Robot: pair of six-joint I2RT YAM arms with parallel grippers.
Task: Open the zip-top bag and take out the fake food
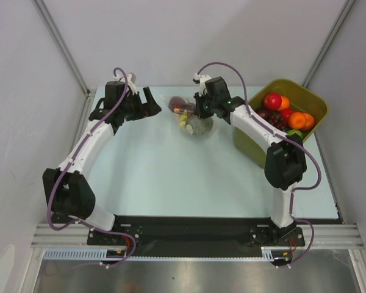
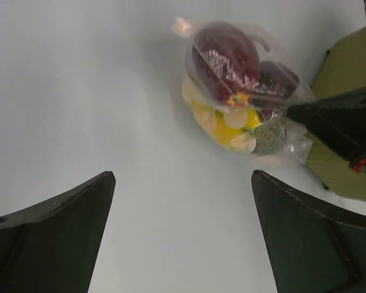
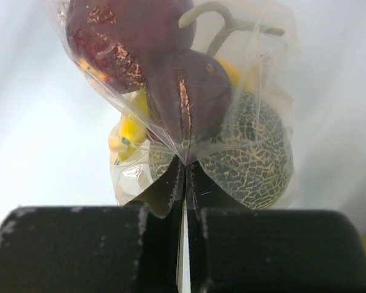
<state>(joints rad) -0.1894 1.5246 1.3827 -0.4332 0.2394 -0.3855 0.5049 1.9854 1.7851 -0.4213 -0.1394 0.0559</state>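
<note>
The left claw (image 1: 151, 104) hangs over the table (image 1: 171, 183), well to the left of the tub (image 1: 249, 145), with its jaws spread wide and nothing between them. In its own wrist view the two fingers (image 2: 55, 238) frame bare tabletop. Nothing stands between them and the bag (image 1: 192, 116).

The bag lies between the two claws, just left of the tub and about level with the middle of its left wall. Whether it rests on the table or hangs slightly above it cannot be told. It is clear and crinkled, with glints on the film, and bulges around its load. Dark purple pieces (image 2: 226, 55) fill the end farthest from the tub. A yellow banana (image 2: 229, 125) sits under them, and a grey-green netted melon (image 3: 250, 152) lies at the end nearest the tub.

The right claw (image 3: 185, 177) is closed tight on a fold of the bag's film beside the melon, its fingers pressed together on the plastic. Its arm reaches in over the tub's left wall.

The tub is olive green and holds loose fruit (image 1: 285, 113), red, orange and dark, piled toward its far side.
</note>
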